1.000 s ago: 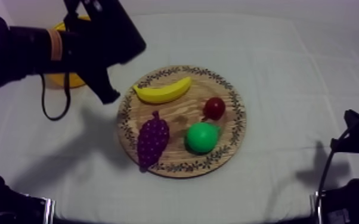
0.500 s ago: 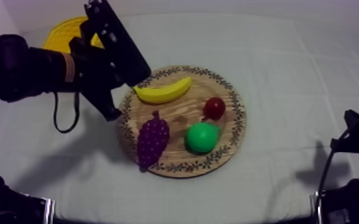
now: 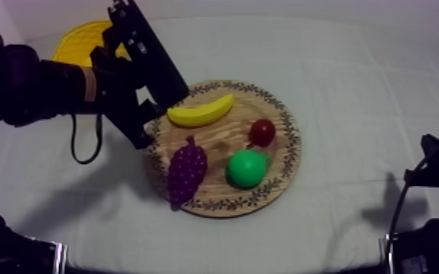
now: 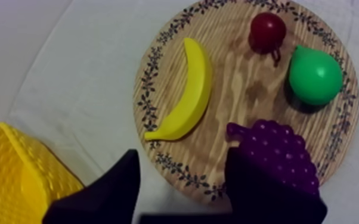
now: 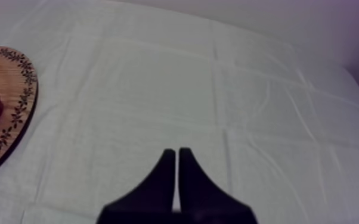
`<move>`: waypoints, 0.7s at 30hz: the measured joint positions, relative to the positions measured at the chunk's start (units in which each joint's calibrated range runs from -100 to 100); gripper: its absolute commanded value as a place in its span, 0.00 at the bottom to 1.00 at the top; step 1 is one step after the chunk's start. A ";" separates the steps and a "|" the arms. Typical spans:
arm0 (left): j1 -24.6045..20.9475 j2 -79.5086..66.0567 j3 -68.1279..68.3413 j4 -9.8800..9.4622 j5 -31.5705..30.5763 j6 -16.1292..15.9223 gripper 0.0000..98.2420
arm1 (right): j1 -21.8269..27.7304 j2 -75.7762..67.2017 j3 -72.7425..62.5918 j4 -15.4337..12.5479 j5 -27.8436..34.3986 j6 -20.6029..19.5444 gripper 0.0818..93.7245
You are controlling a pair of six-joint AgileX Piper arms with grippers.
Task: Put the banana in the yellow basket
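Top view: the left hand (image 3: 160, 116) hangs over the left rim of the wooden board (image 3: 289, 157) at the table's middle, just beside the banana (image 3: 200, 111). The banana lies on the board's far side, its long axis running left to right. The yellow basket (image 3: 76, 40) sits at the far left corner. Left wrist view: the left hand's fingers (image 4: 113, 190) are spread wide and empty, and the banana stretches away from the gap, so they would likely close across its width. Right wrist view: the right hand (image 5: 176, 179), closed on nothing, is well apart from the board.
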 measured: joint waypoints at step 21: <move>-1.39 21.00 -11.46 3.13 3.76 -3.97 0.52 | 0.00 0.00 0.00 0.00 0.00 0.00 0.00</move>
